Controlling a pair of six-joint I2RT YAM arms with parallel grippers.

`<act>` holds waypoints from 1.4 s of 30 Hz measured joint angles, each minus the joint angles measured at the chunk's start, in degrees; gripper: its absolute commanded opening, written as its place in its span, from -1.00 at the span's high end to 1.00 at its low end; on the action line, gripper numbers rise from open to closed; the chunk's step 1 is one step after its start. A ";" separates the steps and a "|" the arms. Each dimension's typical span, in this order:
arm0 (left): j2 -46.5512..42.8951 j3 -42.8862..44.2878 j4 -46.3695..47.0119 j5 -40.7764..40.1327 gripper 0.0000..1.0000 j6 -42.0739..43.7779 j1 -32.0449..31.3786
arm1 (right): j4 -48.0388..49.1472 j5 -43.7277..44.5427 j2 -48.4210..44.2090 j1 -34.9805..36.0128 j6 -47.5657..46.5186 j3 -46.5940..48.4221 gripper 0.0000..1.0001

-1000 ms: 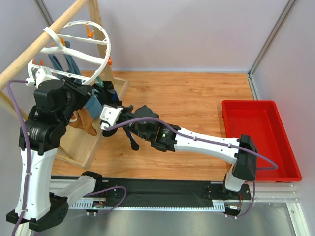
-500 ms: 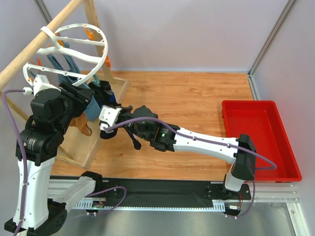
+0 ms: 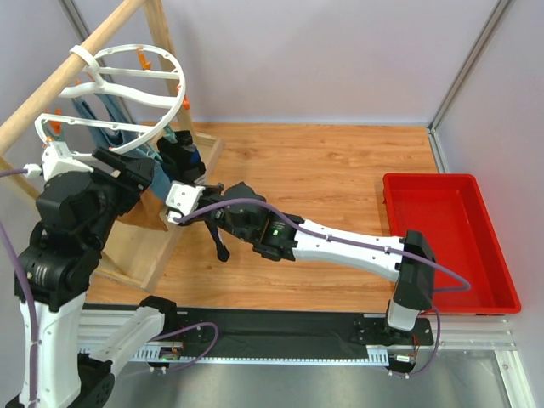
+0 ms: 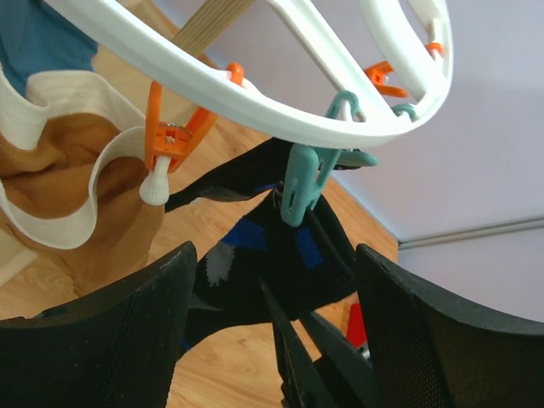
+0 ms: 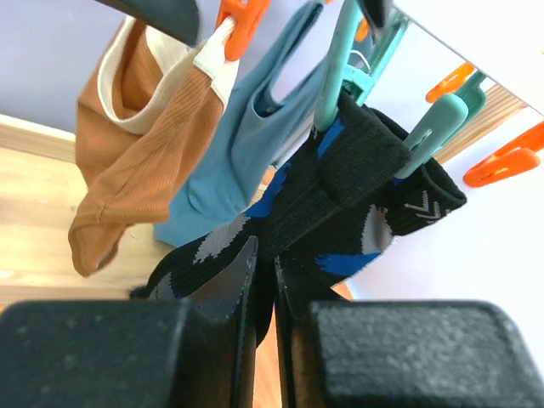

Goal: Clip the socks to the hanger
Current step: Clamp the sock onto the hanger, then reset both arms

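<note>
The white ring hanger (image 3: 161, 127) hangs from a wooden pole at the upper left. In the right wrist view the black socks (image 5: 357, 195), with blue and grey marks, hang from two teal clips (image 5: 438, 119). My right gripper (image 5: 268, 255) reaches up from below them. Its jaws stand a sliver apart with sock fabric pinched between them. In the left wrist view a teal clip (image 4: 302, 183) on the hanger rim (image 4: 255, 106) bites a black sock (image 4: 280, 255). My left gripper (image 4: 274, 255) is open wide just below that clip, with nothing held.
A tan-brown sock (image 5: 136, 136) hangs from an orange clip (image 4: 166, 144), with teal-blue socks (image 5: 229, 153) next to it. The wooden pole (image 3: 68, 76) and its slanted wooden frame (image 3: 144, 246) stand at the left. A red bin (image 3: 450, 238) sits at the right.
My left gripper has gone from shut to wide open and drawn back from the hanger's rim. The ring has swung a little. My right gripper has stayed on the sock, shifting slightly left.
</note>
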 measured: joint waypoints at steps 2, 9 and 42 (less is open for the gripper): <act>-2.47 -0.90 1.09 0.44 -0.60 1.53 0.00 | 0.02 -0.44 0.33 0.00 1.53 0.61 0.71; -15.91 -7.26 9.29 4.61 -0.54 11.02 0.00 | 1.38 -1.49 4.39 -0.22 8.81 5.07 0.46; -30.51 -43.91 30.88 43.67 -0.75 16.85 -0.13 | -16.26 10.51 -41.35 -22.29 49.51 -41.44 -1.00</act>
